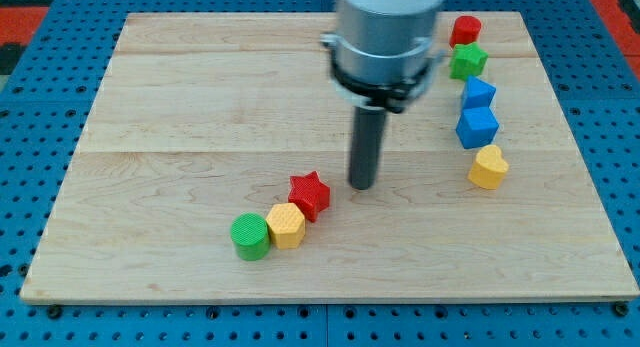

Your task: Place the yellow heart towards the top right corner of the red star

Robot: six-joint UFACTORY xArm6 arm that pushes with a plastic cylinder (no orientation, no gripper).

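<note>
Near the middle of the wooden desk [180,107], my tip [362,186] rests on the surface, the dark rod rising from it into the grey cylindrical body of the arm [388,32] at the far edge of the view. No fingers exist on this rig, so nothing opens or closes and nothing is held; the rod ends in a plain blunt end that touches no block.

Just left of my tip, and slightly nearer, sits the red star [310,195], close to the rod but apart from it. It heads a short diagonal row running down to the near left: the yellow hexagon [286,225] touches the star, and the green cylinder [250,236] touches the hexagon.

The yellow heart [489,167] lies well to the right of my tip, at roughly the same depth on the desk, and well apart from the red star. It is the nearest block of a column along the right side. Just beyond it is a blue cube [477,127], then a second blue block [479,93] whose exact shape I cannot make out, then a green star [468,60], and farthest away a red block [464,30], rounded, its shape unclear. The heart sits just beside the near blue cube; whether they touch I cannot tell.

Around the desk runs a blue perforated base [40,97].
</note>
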